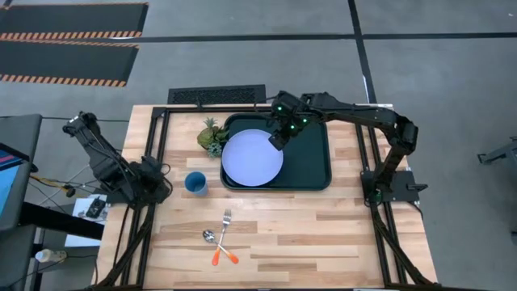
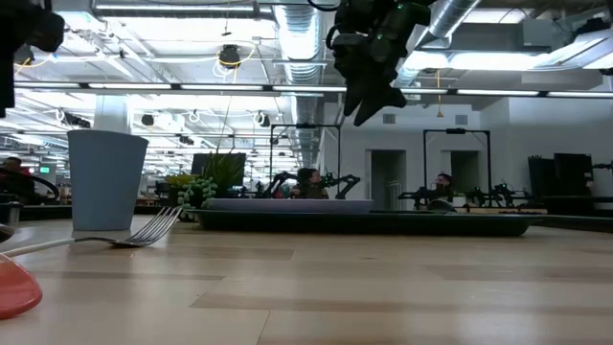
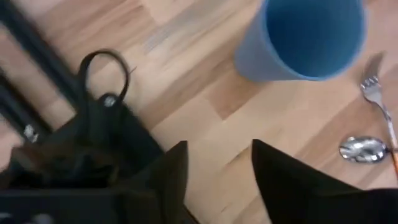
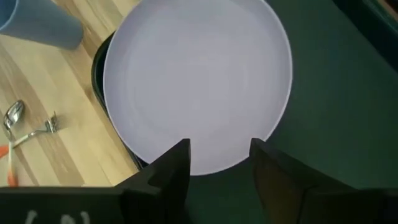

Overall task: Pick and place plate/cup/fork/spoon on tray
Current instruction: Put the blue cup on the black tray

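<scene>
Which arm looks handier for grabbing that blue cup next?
The left. Its open tool sits at the table's left edge right beside the cup, while the right tool hangs open over the plate on the tray, farther off.

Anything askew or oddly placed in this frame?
The plate sits off-centre on the tray, overhanging its left rim instead of lying flat inside. The fork and spoon lie crossed on the table. Nothing looks spilled or damaged.
</scene>
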